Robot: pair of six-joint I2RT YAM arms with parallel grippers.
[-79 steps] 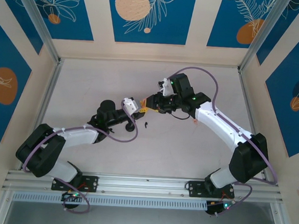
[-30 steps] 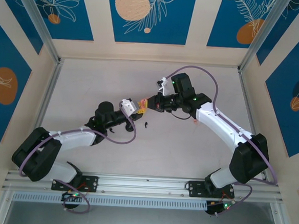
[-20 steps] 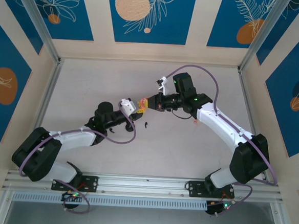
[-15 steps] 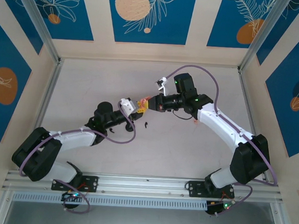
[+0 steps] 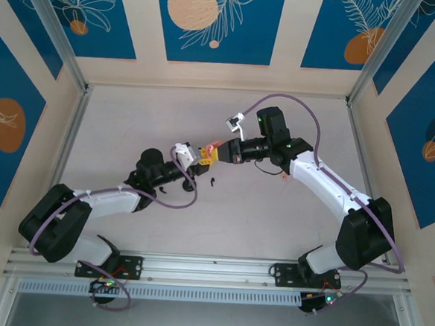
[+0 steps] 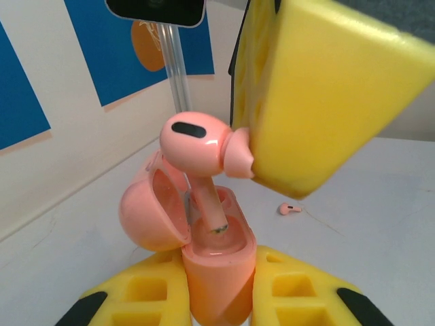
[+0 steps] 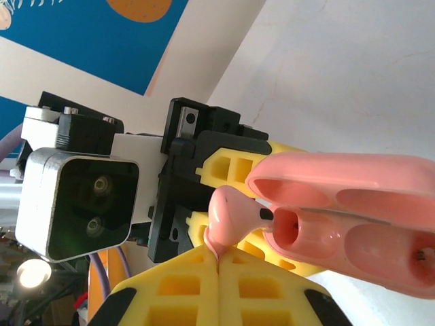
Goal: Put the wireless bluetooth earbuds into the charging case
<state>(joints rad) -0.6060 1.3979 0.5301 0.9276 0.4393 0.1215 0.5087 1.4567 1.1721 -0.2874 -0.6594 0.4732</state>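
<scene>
1. The left claw was pinching the base of a pink case between its yellow fingers. It held the case upright above the middle of the surface.
2. The case's lid hung open to one side.
3. The right claw had its tips pressed together on the tip of a pink earbud, pinching it.
4. That earbud's stem reached down into a slot of the case. The bud itself sat tilted above the rim.
5. Seen from above, the two claws met tip to tip, a little nearer the far edge of the surface than the near one.
6. A second earbud lay loose on the surface, off toward the right edge and well apart from the case.
7. A small black bit lay on the surface just on the near side of the claws.
</scene>
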